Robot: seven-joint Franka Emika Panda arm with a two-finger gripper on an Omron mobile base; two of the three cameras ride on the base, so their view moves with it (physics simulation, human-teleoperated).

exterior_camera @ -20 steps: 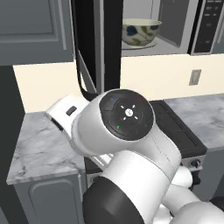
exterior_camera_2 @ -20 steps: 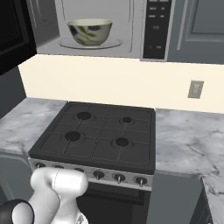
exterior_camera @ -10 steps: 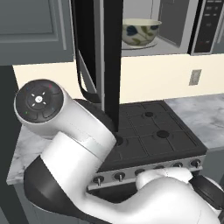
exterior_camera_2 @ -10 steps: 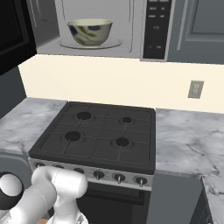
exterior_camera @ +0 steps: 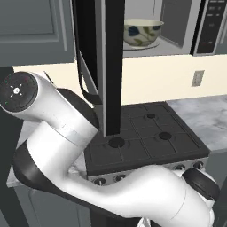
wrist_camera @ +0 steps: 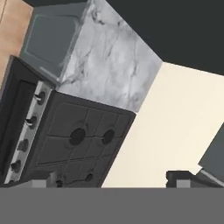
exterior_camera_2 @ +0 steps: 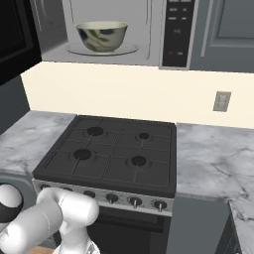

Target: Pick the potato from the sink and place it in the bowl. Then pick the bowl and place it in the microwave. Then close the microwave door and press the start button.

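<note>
Black glass in a silver frame, the microwave door stands open at the frame's upper middle; rigid and hinged, best pushed on its outer face. The bowl sits inside. The hand's fingers look parted.

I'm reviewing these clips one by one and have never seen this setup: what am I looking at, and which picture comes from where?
It's a rendered kitchen with a white robot arm on a driving base. Two pictures come from cameras on the base, behind the arm to its left and right; the third looks along the gripper, whose dark fingertips hold nothing. The bowl sits inside the microwave, and the microwave door stands open. Whether the potato is in the bowl can't be told. Below are a black stove and a marble counter.
</note>
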